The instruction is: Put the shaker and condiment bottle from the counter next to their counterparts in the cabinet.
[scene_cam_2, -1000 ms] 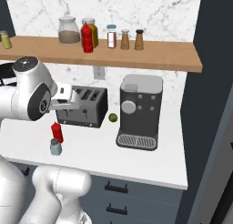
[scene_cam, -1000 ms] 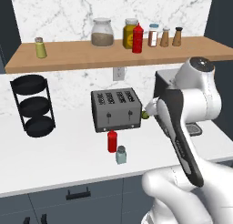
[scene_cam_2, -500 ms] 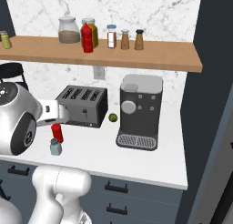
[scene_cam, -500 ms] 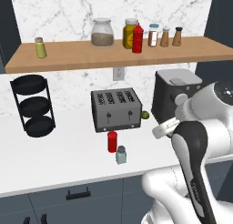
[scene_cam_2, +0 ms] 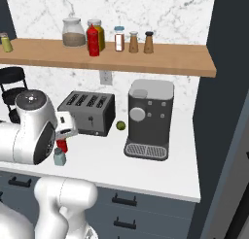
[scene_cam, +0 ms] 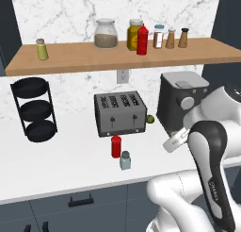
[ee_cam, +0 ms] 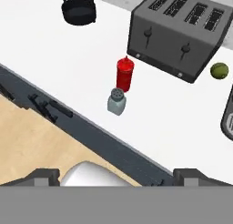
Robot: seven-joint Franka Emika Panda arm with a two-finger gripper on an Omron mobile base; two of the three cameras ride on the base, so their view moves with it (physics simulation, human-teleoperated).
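The pale blue-grey shaker (scene_cam: pixel 125 161) (scene_cam_2: pixel 60 158) (ee_cam: pixel 116 101) stands near the counter's front edge. The small red condiment bottle (scene_cam: pixel 116 146) (scene_cam_2: pixel 62 145) (ee_cam: pixel 124 74) is just behind it, in front of the toaster. On the wooden cabinet shelf (scene_cam: pixel 117 56) (scene_cam_2: pixel 160 58) stand the counterparts: a yellow-green shaker (scene_cam: pixel 42 49) (scene_cam_2: pixel 6 42) at the far left and a taller red bottle (scene_cam: pixel 142 39) (scene_cam_2: pixel 93 40) among the jars. My gripper (ee_cam: pixel 116 176) hangs open and empty, high above the counter's front edge, looking down at both items.
A dark four-slot toaster (scene_cam: pixel 120 114) (ee_cam: pixel 177 32) and a coffee machine (scene_cam: pixel 181 101) (scene_cam_2: pixel 148 119) stand at the back, with a lime (scene_cam: pixel 150 118) (ee_cam: pixel 219 70) between them. A black three-tier rack (scene_cam: pixel 34 108) is at the left. Jars and spice shakers (scene_cam: pixel 170 37) crowd the shelf near the tall red bottle.
My arm has swung back and down from in front of the toaster toward the counter's front edge. The shaker and the red bottle have not moved.
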